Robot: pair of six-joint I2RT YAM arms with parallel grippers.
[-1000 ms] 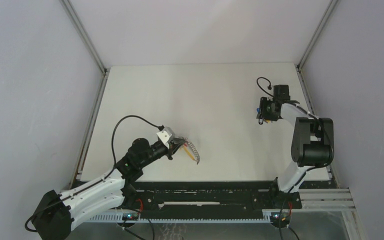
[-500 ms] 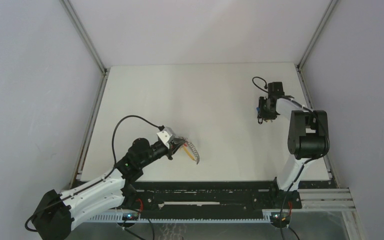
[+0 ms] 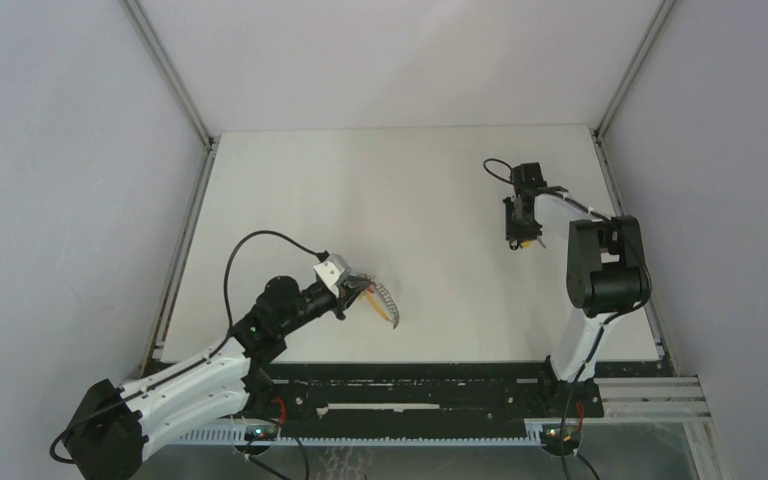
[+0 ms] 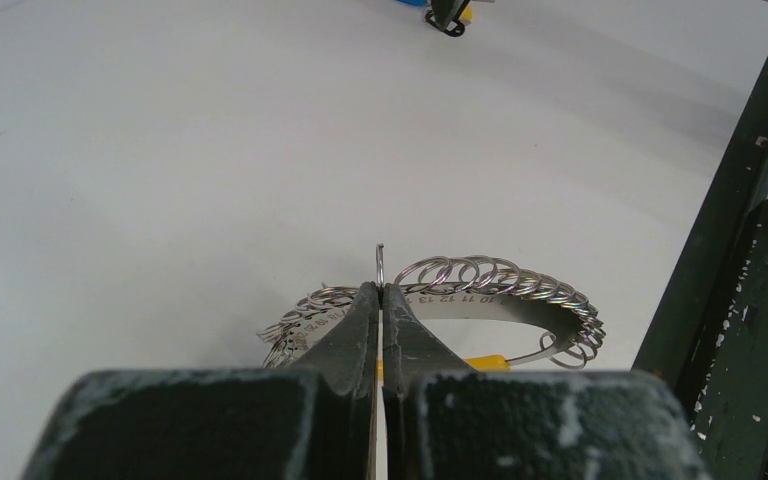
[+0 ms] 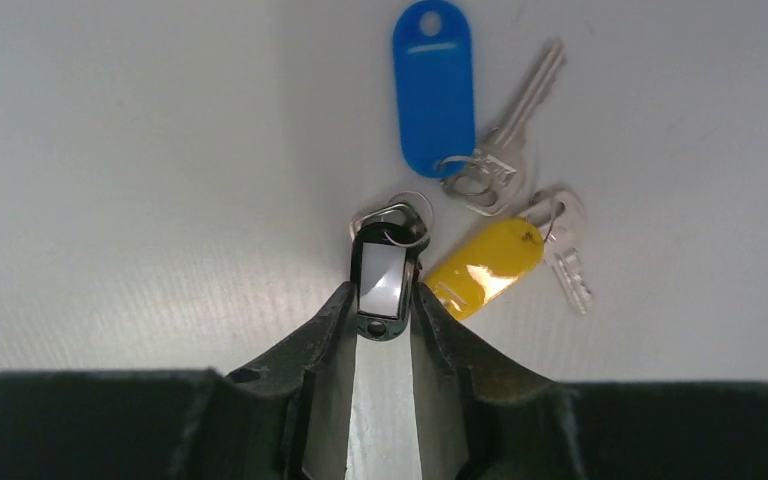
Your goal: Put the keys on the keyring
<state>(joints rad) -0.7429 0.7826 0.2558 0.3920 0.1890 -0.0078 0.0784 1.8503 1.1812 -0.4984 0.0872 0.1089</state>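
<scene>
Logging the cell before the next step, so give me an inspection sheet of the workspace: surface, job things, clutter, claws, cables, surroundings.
Surface: white table, matte.
Job's things: keyring, a metal band carrying many split rings, at the left claw. By the right claw lie the blue-tag key and yellow-tag key, flat on the table, with the black-rimmed tag between the claw's fingers.
Clutter: nothing seen.
Grippers: left claw shut on one ring of the keyring; right claw closing on the black-rimmed tag.
Cables: left-arm cable and right-arm cable, both black loops off the table.
Surroundings: plain grey walls; black rail at the near edge.
</scene>
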